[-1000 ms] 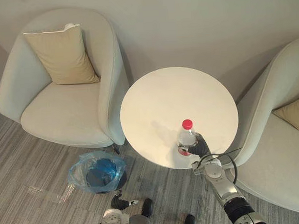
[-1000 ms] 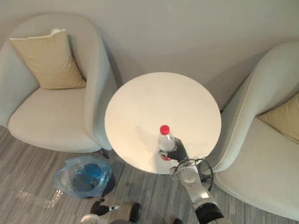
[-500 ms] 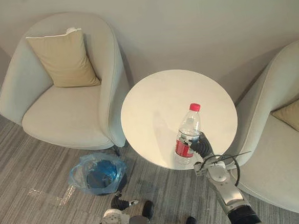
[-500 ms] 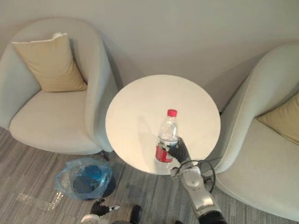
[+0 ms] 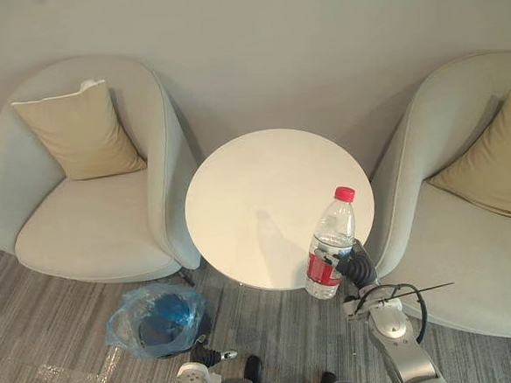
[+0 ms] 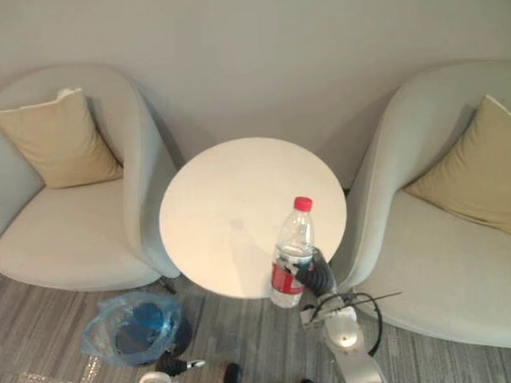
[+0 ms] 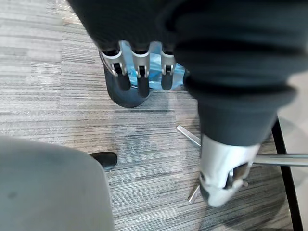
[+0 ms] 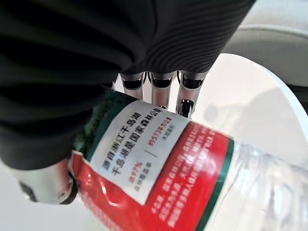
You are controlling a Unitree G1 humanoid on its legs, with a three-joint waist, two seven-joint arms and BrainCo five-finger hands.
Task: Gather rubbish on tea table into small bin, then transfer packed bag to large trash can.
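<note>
Right hand first: it's clamped around the water bottle, fingers curled round one side of the red label and the thumb pressing the other, a firm grip low on the body. The bottle is clear plastic with a red cap, held close to upright with the cap leaning slightly away from the robot. Its base sits right over the near rim of the round white table, on the robot's right side. The base is lifted clear of the tabletop.

Over to the left hand: well above the floor, fingers hanging relaxed, holding nothing. Down beyond its fingertips is the small bin, dark, lined with a blue plastic bag, standing on the grey striped carpet near the table's left front edge.

Further out, a pale armchair on the left with a tan cushion propped against its back, and a matching armchair on the right with its own tan cushion. The table stands between the two.
</note>
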